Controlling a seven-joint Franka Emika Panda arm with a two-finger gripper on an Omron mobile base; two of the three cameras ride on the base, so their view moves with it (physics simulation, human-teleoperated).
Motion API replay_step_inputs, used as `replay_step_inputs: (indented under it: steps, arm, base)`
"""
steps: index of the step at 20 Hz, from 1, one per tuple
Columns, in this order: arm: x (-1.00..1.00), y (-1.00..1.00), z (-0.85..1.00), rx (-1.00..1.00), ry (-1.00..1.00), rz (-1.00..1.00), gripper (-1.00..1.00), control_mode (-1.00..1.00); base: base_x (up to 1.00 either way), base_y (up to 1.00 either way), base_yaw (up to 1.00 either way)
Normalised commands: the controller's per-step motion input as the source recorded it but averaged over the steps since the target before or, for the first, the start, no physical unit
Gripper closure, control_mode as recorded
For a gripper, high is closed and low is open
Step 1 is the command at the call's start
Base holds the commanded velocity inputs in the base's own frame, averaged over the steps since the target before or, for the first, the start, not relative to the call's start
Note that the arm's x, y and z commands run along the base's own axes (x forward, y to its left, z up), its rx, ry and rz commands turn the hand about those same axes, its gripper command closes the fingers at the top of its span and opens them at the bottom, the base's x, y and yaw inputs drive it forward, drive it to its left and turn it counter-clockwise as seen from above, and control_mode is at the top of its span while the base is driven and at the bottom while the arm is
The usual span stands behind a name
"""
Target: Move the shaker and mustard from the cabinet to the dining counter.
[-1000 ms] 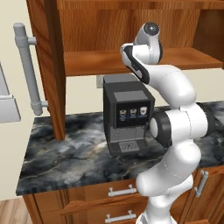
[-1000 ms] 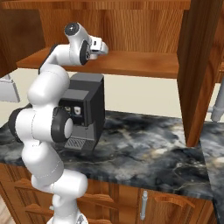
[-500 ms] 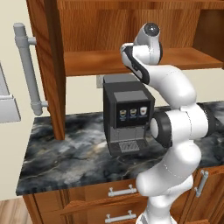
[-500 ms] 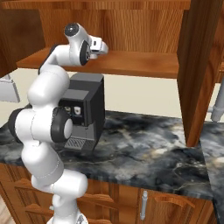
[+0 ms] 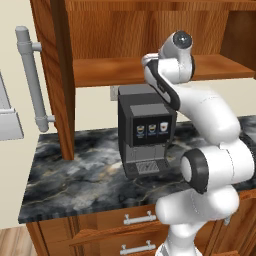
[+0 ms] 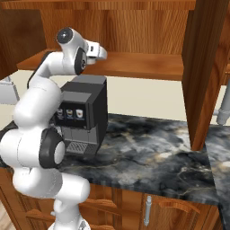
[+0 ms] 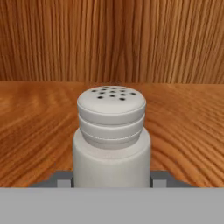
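Observation:
The shaker, a light-grey cylinder with a paler holed top, is held upright over the cabinet's wooden shelf, very close in the hand view. My gripper is shut on the shaker, one dark fingertip pressed against each side of its base. From the right base view, the hand reaches in over the shelf of the open cabinet. The mustard is out of view. I cannot tell whether the marbled counter below is the dining counter.
A black coffee machine stands on the counter right under the shelf and beside my arm. The cabinet's open doors hang at each side, with a long grey bar handle. Drawers sit under the counter.

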Motion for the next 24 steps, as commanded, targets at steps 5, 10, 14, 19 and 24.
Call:
replay_step_inputs:
  steps: [5, 10, 14, 19, 24]
  arm:
    - [-1.0, -0.05, -0.01, 0.0, -0.02, 0.0, 1.0, -1.0]
    - [-1.0, -0.09, 0.06, 0.01, -0.02, 0.0, 1.0, -1.0]
    - [-1.0, -0.09, 0.01, 0.0, 0.0, 0.0, 1.0, -1.0]
    - [-1.0, -0.02, 0.0, 0.0, 0.0, 0.0, 1.0, -1.0]
    - [-1.0, 0.0, 0.0, 0.0, 0.0, 0.0, 1.0, -1.0]
  base:
    - [0.0, 0.0, 0.0]
    - [0.0, 0.0, 0.0]
    - [0.0, 0.0, 0.0]
    - [0.0, 0.0, 0.0]
    - [0.0, 0.0, 0.0]
